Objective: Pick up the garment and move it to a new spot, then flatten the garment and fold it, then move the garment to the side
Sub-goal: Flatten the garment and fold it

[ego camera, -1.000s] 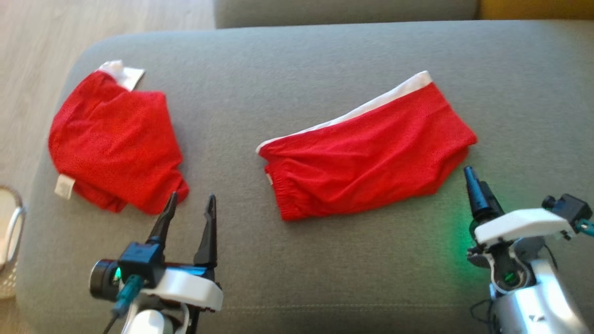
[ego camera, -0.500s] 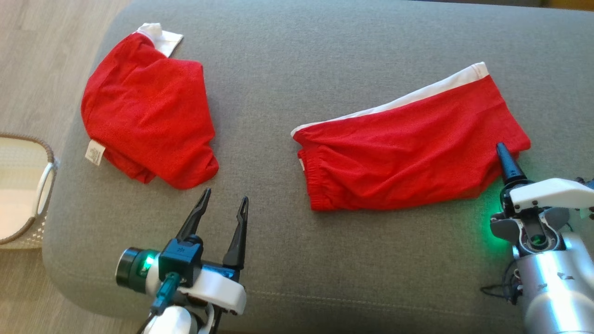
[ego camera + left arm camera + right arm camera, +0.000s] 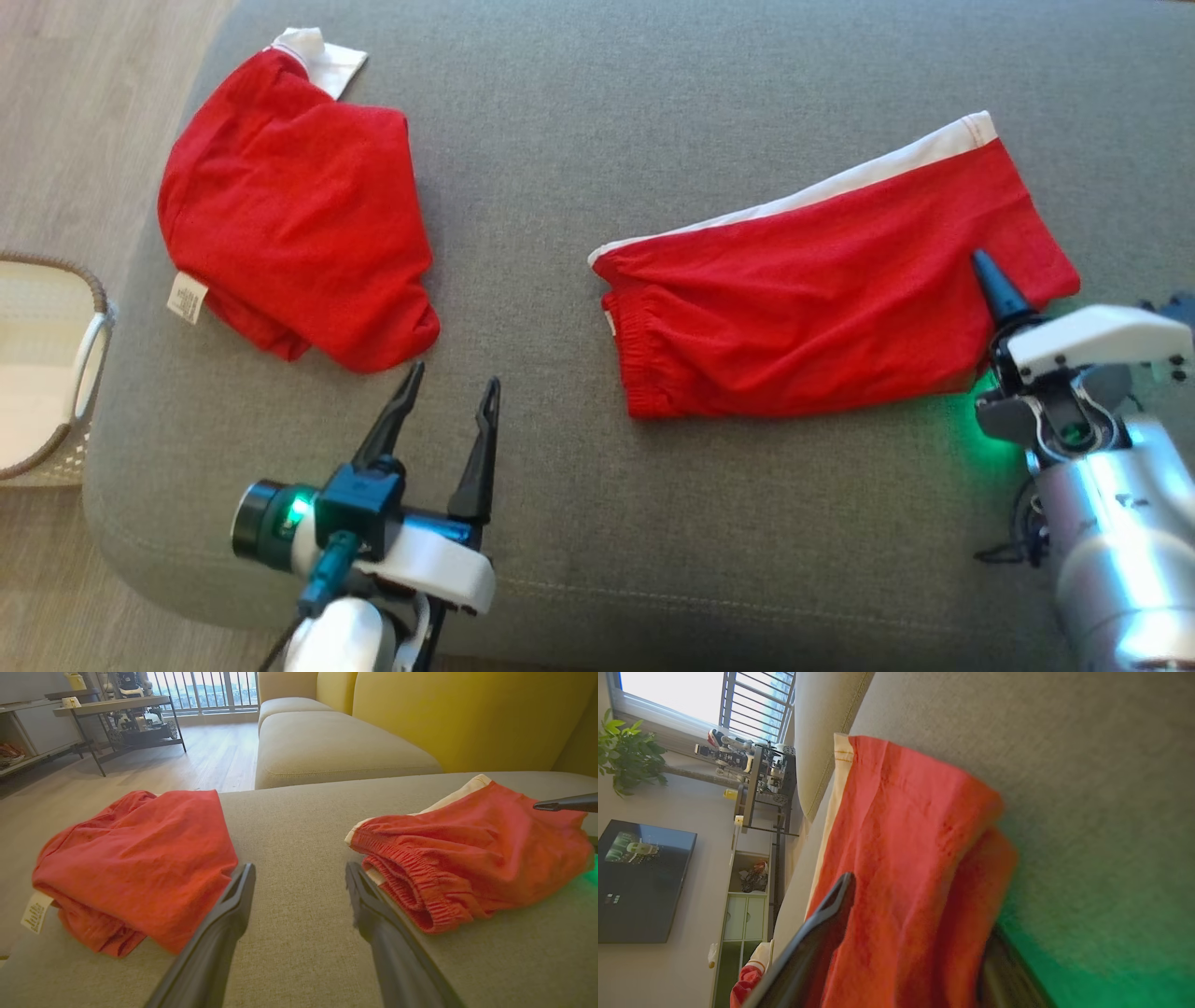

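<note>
By the cushion's (image 3: 597, 523) front edge the left gripper (image 3: 454, 375) hovers empty, jaws spread. Near its right edge the right gripper (image 3: 919, 905) straddles the end of the red shorts (image 3: 822, 299), jaws spread, seemingly one finger over and one under. Pick-up is in hand: next, pinch and lift. A second red garment (image 3: 289, 196) lies at the far left corner.

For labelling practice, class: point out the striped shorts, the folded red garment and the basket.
Striped shorts (image 3: 822, 299): head view, red middle.
Folded red garment (image 3: 289, 196): head view, centre.
Basket (image 3: 88, 366): head view, white handle.
</note>
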